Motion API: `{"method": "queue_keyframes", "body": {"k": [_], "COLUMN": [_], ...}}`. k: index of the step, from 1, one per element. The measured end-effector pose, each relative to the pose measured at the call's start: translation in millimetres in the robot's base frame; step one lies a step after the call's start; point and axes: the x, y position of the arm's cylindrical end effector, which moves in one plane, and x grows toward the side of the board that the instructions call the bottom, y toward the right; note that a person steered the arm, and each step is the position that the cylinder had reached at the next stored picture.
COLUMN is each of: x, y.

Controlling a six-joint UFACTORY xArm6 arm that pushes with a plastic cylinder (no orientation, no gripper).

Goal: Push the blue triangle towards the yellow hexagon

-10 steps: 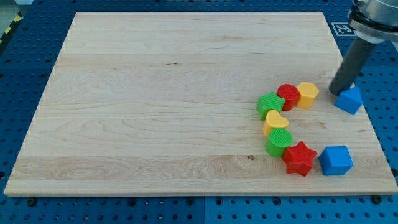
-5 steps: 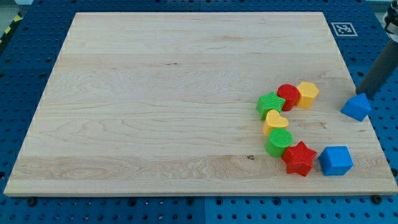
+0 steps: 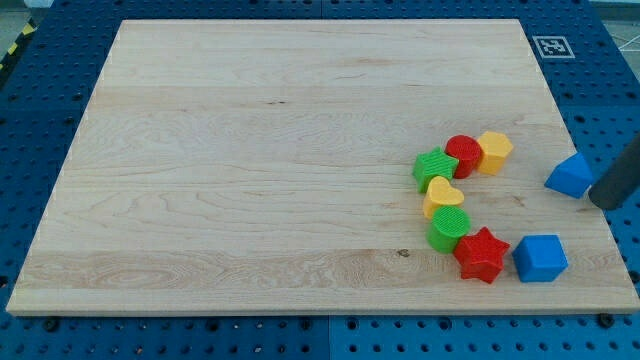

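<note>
Now, blue triangle just left of my tip, no pincer, nothing held

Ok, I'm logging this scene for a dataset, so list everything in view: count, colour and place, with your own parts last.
wooden board: 1, light wood, fills most of the view.
blue triangle: 1, blue, near the board's right edge.
yellow hexagon: 1, yellow, left of the triangle, touching the red cylinder.
red cylinder: 1, red, between hexagon and green star-like block.
green star-like block: 1, green, cluster's left end.
yellow heart: 1, yellow, below that.
green cylinder: 1, green, below the heart.
red star: 1, red, lower right of it.
blue cube: 1, blue, right of the star.
my tip: 1, dark rod, just right of the triangle.
</note>
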Motion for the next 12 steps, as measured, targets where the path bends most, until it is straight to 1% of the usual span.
{"method": "queue_keyframes", "body": {"k": [1, 2, 3, 4, 5, 6, 7, 8, 10, 11, 12], "x": [-9, -30, -50, -56, -56, -39, -21, -14, -14, -14, -14], "y": [0, 0, -12, -22, -7, 38, 40, 20, -24, -28, -12]}}
